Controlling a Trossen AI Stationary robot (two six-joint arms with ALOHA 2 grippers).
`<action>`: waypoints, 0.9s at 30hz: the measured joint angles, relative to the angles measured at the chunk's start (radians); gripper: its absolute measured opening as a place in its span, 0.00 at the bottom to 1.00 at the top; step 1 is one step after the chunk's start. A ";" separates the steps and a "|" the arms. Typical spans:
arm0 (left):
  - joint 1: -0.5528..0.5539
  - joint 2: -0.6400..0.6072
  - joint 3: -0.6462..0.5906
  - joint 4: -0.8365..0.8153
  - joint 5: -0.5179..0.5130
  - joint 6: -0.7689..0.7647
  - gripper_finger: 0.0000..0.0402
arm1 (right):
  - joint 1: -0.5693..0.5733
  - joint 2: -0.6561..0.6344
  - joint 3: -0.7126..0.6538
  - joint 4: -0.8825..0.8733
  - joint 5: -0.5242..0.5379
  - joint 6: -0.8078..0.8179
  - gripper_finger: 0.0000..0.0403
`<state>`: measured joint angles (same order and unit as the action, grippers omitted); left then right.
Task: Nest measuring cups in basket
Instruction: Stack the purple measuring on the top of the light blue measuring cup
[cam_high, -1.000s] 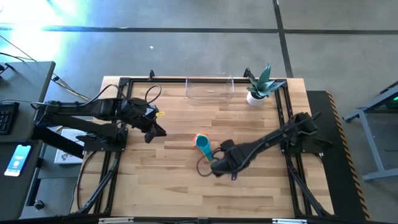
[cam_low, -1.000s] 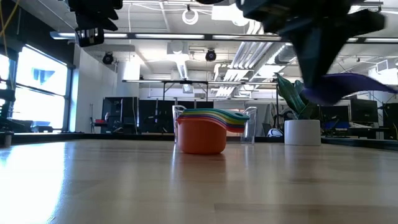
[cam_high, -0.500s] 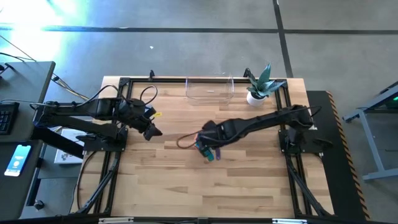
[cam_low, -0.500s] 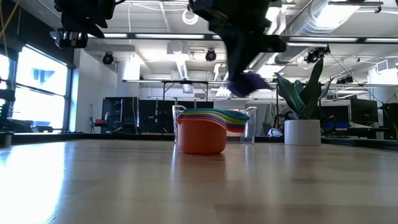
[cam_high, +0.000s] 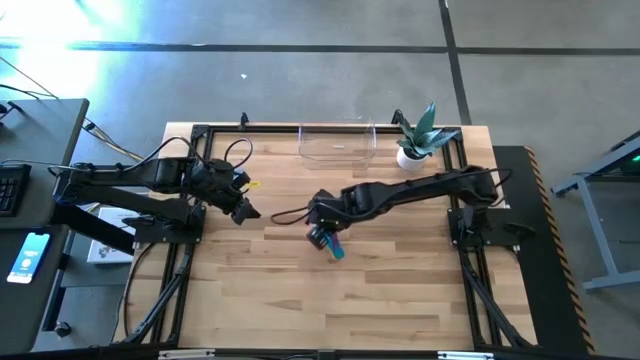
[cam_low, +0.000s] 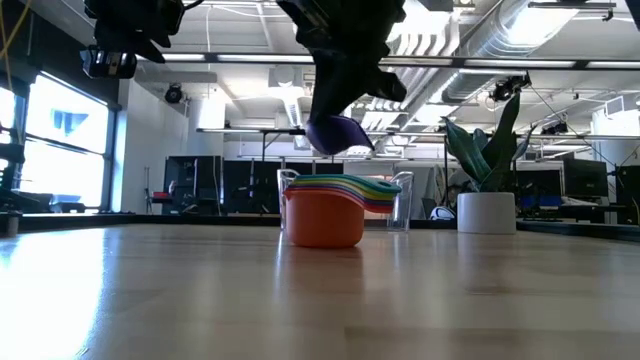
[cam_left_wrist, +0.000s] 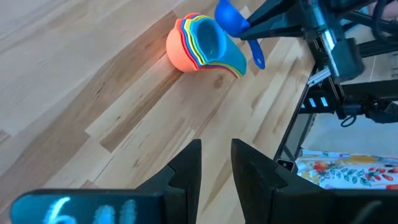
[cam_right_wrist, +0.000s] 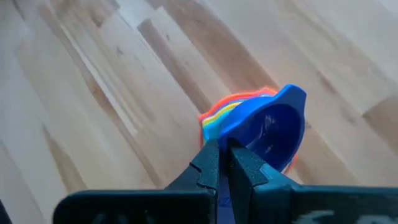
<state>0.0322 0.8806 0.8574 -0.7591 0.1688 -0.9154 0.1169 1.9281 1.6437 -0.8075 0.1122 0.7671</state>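
Right gripper (cam_right_wrist: 224, 163) carries small blue plastic measuring cup (cam_right_wrist: 273, 127) above nested cup stack (cam_left_wrist: 202, 45).
Fingers pinch its handle; stack mid-table, outermost orange. Clear rectangular plastic basket (cam_high: 337, 146) at far edge holds nothing visible. Left gripper (cam_left_wrist: 214, 163) slightly parted, holding nothing. No legible writing.

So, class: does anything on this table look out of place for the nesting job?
Yes. The nested stack of coloured plastic measuring cups sits on the bare wooden table, while the clear plastic basket stands apart at the far edge. The right gripper holds a blue cup over the stack.
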 joint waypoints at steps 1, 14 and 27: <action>0.000 0.000 0.000 0.000 0.000 0.000 0.19 | 0.000 0.003 0.000 -0.009 -0.014 0.005 0.00; 0.000 0.003 -0.001 0.000 -0.002 0.000 0.19 | 0.001 0.058 -0.002 -0.033 -0.073 -0.034 0.00; 0.000 0.003 -0.001 0.000 -0.001 0.002 0.19 | 0.001 0.071 -0.003 -0.013 -0.099 -0.044 0.09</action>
<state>0.0322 0.8841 0.8562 -0.7589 0.1677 -0.9138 0.1181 1.9995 1.6409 -0.8201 0.0133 0.7231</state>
